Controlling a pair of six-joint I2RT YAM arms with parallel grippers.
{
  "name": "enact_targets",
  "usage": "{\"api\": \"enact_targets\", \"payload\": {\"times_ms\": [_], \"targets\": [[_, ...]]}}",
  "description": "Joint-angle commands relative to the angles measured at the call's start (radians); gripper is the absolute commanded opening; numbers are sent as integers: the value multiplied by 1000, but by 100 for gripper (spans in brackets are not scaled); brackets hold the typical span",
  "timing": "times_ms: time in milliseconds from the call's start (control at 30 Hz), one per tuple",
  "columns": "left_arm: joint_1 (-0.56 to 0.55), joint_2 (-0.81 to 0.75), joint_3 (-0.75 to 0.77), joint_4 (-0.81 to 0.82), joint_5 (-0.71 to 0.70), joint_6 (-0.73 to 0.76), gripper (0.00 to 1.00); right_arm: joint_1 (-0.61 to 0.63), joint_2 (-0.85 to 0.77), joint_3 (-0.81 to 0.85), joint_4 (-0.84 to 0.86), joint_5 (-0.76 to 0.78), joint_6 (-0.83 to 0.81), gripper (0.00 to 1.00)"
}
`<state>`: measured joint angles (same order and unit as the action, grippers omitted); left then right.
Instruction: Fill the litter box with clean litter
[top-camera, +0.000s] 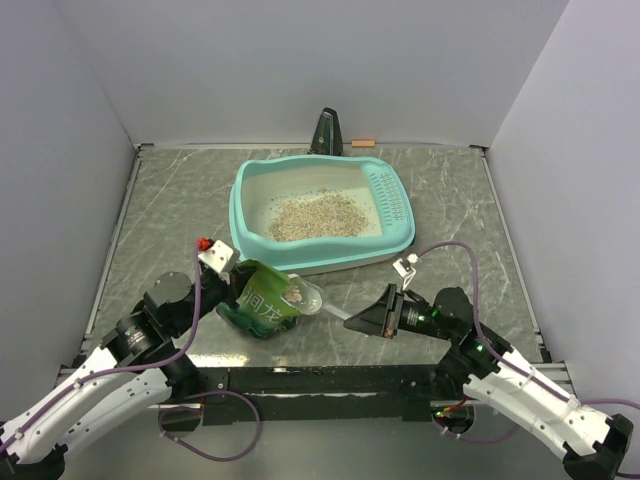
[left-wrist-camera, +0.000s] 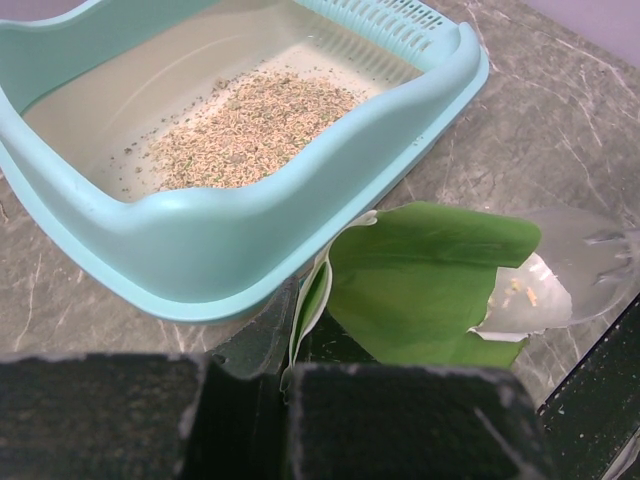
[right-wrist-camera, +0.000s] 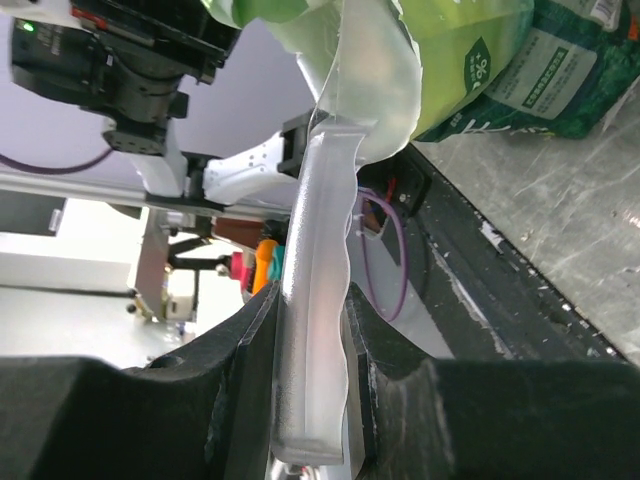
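Two claws loaded, tray beyond.
I log: left claw (top-camera: 238, 290) clamped on green printed plastic bag (top-camera: 262, 305); right claw (right-wrist-camera: 310, 340) pinching clear plastic scoop (right-wrist-camera: 315, 250) by its handle; teal rectangular plastic litter box (top-camera: 240, 225) beyond both, beige granular litter (top-camera: 318, 215) heaped inside.

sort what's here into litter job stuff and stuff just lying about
Job: litter box, clean litter, green bag (left gripper holds it), clear scoop (right gripper holds it).
Lying about: dark upright object at back edge, small tan stick beside it.
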<state>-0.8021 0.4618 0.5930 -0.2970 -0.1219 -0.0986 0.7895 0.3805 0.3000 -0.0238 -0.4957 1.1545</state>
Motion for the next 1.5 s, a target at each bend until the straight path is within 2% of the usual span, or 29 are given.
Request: {"api": "enact_targets", "payload": {"times_ms": [0,367,667,900,1167,1467], "targets": [[3,-2,14,10,-28,-9,1,-6,-81,-15,-36,60,66,0],[3,0,14,10,-39,-10,1,-4,-181,5,-125,59,99,0],[3,-12,11,10,-68,-9,1,-4,-195,117,-247,68,70,0],[3,-17,10,10,-73,-10,1,-6,-181,192,-278,77,67,0],[3,-11,13,9,-62,-9,1,-6,-94,293,-294,193,60,0],[3,-28,11,12,-32,-12,1,-32,115,413,-211,329,14,0]]}}
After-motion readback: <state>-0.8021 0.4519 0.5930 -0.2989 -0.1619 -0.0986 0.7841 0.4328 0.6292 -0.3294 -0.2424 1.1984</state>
